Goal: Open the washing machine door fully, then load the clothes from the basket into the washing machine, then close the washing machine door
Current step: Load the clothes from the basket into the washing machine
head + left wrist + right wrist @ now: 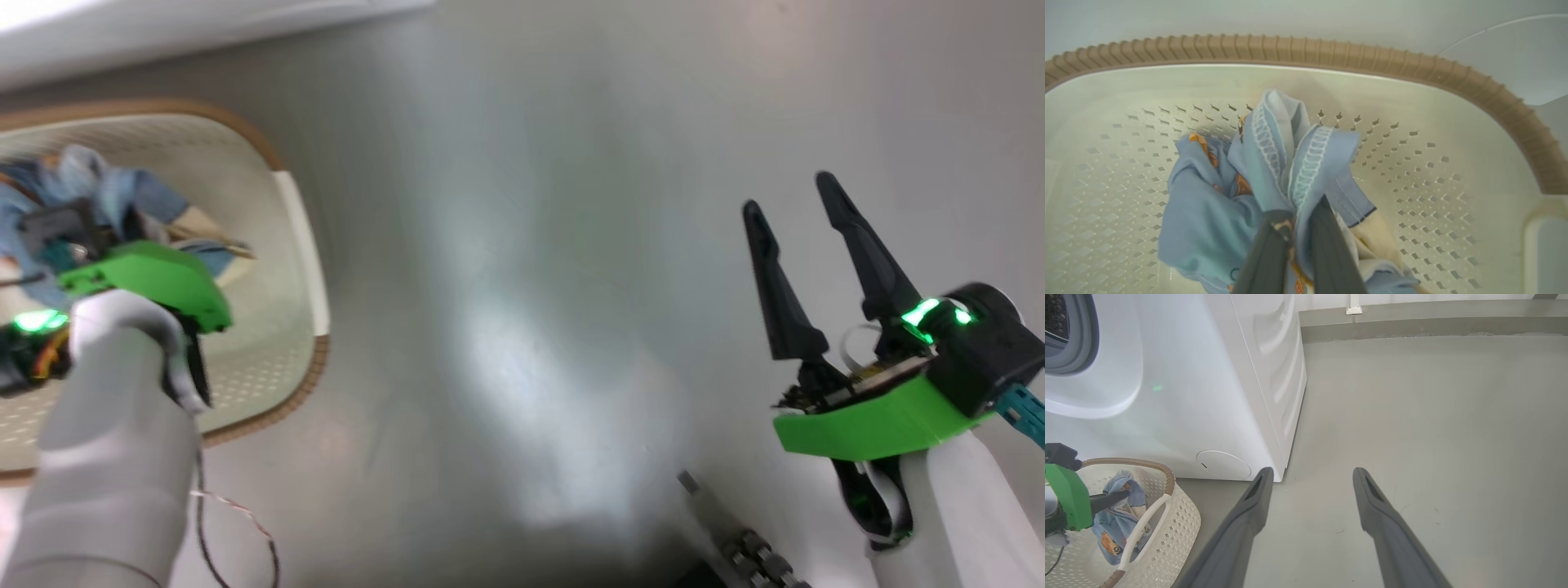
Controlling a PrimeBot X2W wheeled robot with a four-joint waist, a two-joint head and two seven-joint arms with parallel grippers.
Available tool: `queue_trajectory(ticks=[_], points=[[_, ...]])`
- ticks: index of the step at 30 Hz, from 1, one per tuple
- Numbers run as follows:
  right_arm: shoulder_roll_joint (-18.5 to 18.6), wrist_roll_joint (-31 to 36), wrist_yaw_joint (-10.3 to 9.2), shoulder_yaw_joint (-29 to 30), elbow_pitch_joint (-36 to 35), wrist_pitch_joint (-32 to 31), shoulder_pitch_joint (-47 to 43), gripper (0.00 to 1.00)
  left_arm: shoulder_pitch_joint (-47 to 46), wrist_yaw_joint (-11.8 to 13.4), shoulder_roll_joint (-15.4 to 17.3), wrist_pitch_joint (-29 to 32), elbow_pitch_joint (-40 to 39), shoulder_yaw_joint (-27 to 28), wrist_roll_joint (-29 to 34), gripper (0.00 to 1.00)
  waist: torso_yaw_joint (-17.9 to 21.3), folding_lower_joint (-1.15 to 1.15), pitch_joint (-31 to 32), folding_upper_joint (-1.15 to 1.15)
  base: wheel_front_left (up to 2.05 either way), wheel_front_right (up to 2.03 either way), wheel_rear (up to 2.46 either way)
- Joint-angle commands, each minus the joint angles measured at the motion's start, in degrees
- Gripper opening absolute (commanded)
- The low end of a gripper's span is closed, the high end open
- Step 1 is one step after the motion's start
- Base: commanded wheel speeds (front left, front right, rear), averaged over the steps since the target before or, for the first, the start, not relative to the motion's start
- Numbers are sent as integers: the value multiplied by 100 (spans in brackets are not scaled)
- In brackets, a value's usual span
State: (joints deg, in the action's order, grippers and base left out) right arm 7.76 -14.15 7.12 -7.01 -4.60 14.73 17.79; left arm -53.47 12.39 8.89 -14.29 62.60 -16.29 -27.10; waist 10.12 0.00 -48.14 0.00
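Observation:
My left gripper point(1298, 208) is down in the cream basket point(1306, 49) and shut on a bunch of the light-blue clothes point(1208, 220), whose stitched hems stick up past the fingertips. In the head view the basket point(302, 245) sits at the left with my left forearm reaching into it. The right gripper point(788, 192) hovers open and empty over bare floor at the right. Seen from the right wrist, its fingers point(1249, 514) point at the floor beside the white washing machine point(1188, 375), whose grey rubber ring point(1081, 343) shows at the top left. The washing machine door is out of view.
The basket point(1184, 522) stands on the grey floor directly before the machine's front, below a round cover point(1223, 464). Open floor stretches right to a grey skirting point(1433, 326). A loose thin cable point(237, 523) hangs by my left forearm.

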Motion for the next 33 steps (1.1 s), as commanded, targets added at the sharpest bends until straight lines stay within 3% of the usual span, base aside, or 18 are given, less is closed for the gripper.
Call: queue_trajectory(ticks=[1,6,17,33], points=[[67,49,36,-68,-83,27,-303,100,314,62,155,-65,-289,147,24,0,-423,0,473,0,0,0,0],[193,158,36,72,-7,-42,-505,100,1164,157,-31,-69,-1612,414,269,0,-715,0,1011,0,0,0,0],[146,329,36,317,6,-398,-1054,100,2907,-42,-392,-70,-3784,681,916,0,-1207,0,2304,0,0,0,0],[-124,482,36,288,-78,-820,-1734,100,4388,-493,-328,-71,-4906,382,1347,0,-1431,0,3774,0,0,0,0]])
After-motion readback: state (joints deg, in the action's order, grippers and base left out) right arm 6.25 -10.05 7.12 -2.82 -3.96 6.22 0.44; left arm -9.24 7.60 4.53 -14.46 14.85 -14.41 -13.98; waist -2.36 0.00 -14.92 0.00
